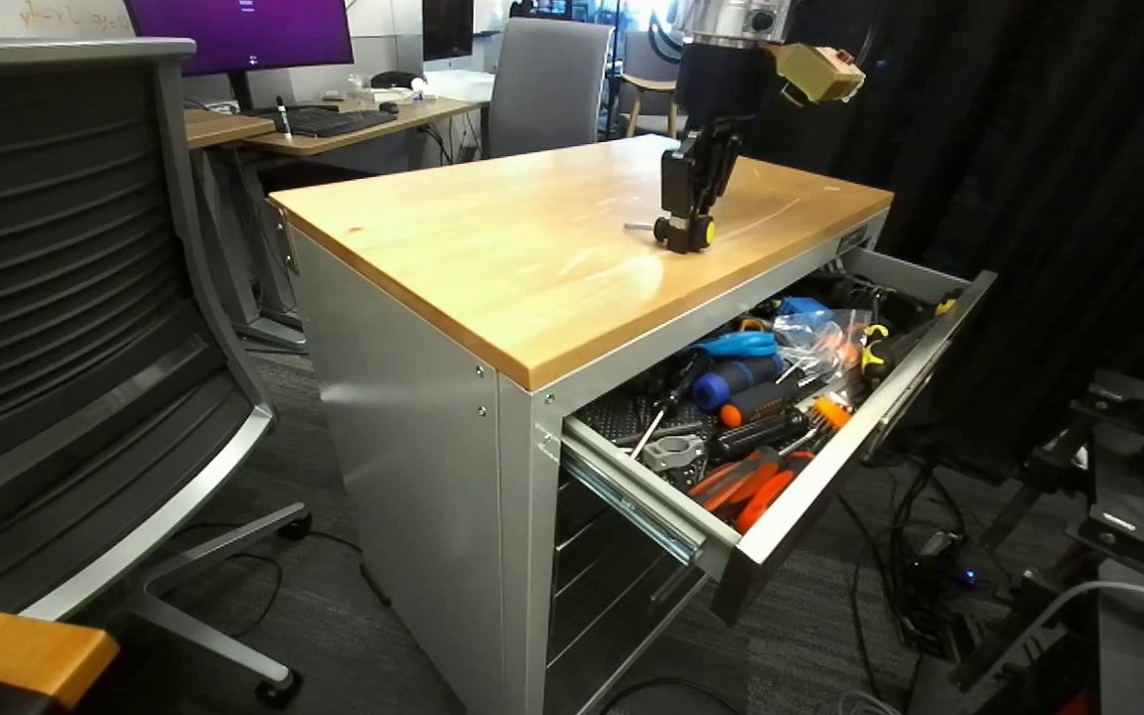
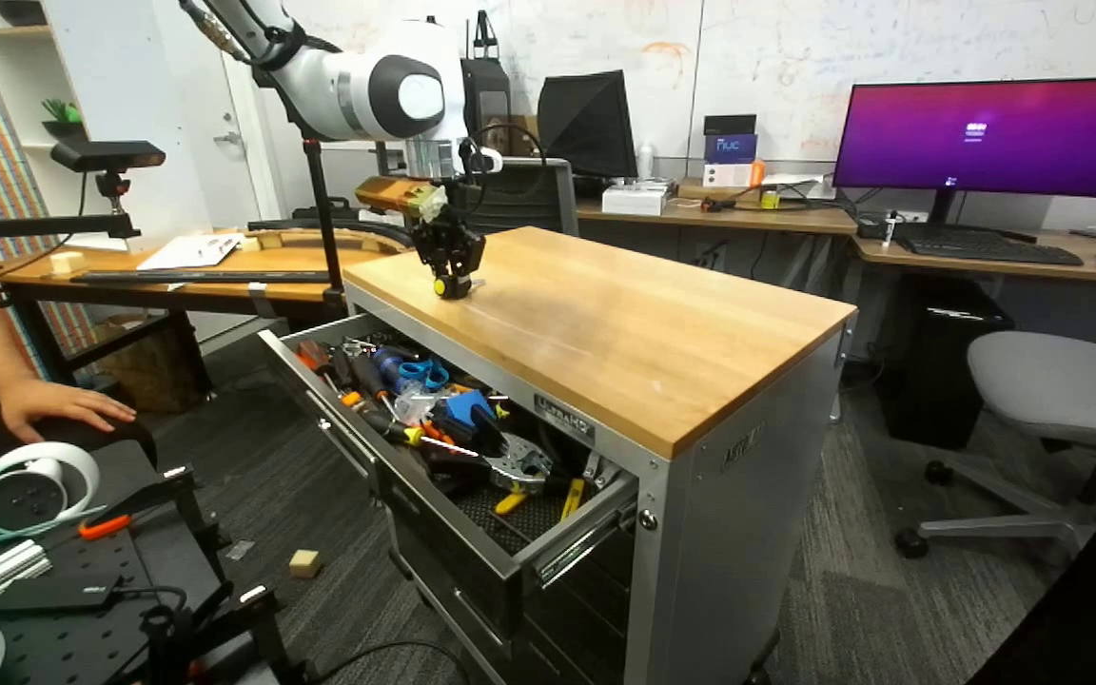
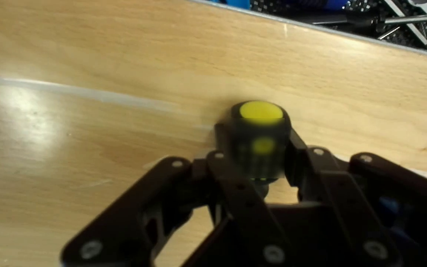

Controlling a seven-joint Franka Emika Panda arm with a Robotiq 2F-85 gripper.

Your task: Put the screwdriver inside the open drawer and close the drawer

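Note:
The screwdriver (image 1: 707, 232) is short and black with a yellow end cap and a thin metal shaft. It lies low at the wooden top. Its yellow end (image 2: 440, 286) faces the drawer side, and the shaft points away. My gripper (image 1: 683, 234) points down with its fingers on both sides of the handle, shut on it. In the wrist view the yellow cap (image 3: 261, 110) shows between the fingers (image 3: 258, 142); part of the handle is blurred. Whether the handle touches the wood is unclear. The light-grey drawer (image 1: 830, 461) is pulled open in both exterior views (image 2: 424, 523).
The drawer holds many tools, including a blue-handled one (image 1: 736, 381), orange-handled pliers (image 1: 736, 482) and a clear plastic bag (image 1: 815, 338). The wooden top's (image 2: 605, 333) front edge lies between gripper and drawer. A chair (image 1: 85, 298) stands beside the cabinet. A person's hand (image 2: 63, 404) is in an exterior view.

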